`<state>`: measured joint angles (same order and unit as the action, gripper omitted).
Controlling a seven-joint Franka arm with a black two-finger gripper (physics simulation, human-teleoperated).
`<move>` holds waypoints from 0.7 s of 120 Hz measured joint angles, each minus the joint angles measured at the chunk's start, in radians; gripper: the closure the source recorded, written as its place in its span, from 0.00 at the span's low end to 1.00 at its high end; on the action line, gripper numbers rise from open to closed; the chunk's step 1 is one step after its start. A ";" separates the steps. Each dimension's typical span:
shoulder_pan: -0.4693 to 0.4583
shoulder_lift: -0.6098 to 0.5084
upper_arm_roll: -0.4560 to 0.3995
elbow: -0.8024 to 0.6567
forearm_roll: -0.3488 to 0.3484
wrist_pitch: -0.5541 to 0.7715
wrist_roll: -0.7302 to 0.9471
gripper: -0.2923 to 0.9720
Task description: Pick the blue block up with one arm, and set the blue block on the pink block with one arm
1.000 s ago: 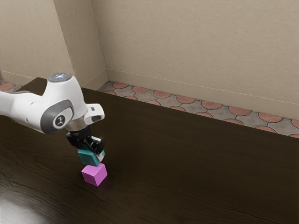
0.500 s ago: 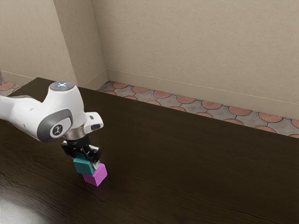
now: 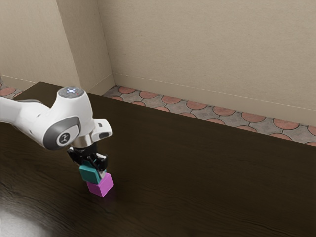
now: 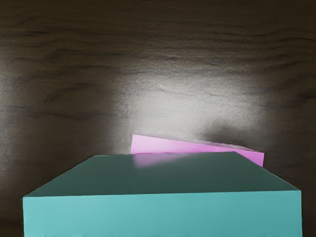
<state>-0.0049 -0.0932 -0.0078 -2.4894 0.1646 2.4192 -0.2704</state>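
Grip: I saw the gripper (image 3: 92, 167) pinching the blue block (image 3: 89, 174), one black finger pressed against each of two opposite sides near its top.
Blue block: it looked teal to me. It was held upright and level, directly under the hand. In the wrist view its top face and near side (image 4: 163, 205) were just below the camera.
Blue on pink: the blue block's underside met the top of the pink block (image 3: 102, 186) as far as I could judge from the exterior view. The two were not squared up, as the blue one sat shifted toward the exterior view's left and overhung that edge.
Pink block: it stood flat on the table (image 3: 207, 177). In the wrist view a strip of its top (image 4: 197, 149) stuck out beyond the far edge of the blue block, turned slightly askew to it.
Arm: the white arm (image 3: 49, 123) came in from the exterior view's left, with its wrist bent straight down over the stack.
Table: it was dark wood grain with a pale sheen (image 4: 168, 94) just past the blocks.
Room: a tiled floor (image 3: 222, 114) ran behind the table, below a beige wall (image 3: 207, 44).
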 joint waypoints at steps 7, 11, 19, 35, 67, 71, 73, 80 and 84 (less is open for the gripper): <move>-0.001 0.002 0.000 0.001 -0.005 0.004 0.003 0.47; -0.001 0.003 0.000 0.001 -0.011 0.006 0.007 0.44; -0.001 0.003 0.000 0.001 -0.021 0.009 0.015 0.40; -0.001 -0.017 -0.002 0.000 -0.030 0.012 0.029 0.33; 0.025 -0.259 -0.057 0.124 -0.038 -0.057 0.061 0.26; 0.025 -0.263 -0.083 0.212 -0.043 -0.115 0.065 0.25; 0.025 -0.264 -0.093 0.245 -0.045 -0.143 0.067 0.25; 0.025 -0.266 -0.110 0.313 -0.051 -0.228 0.073 0.25; 0.024 -0.266 -0.115 0.343 -0.053 -0.270 0.076 0.24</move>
<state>0.0194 -0.3596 -0.1229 -2.1469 0.1113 2.1493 -0.1942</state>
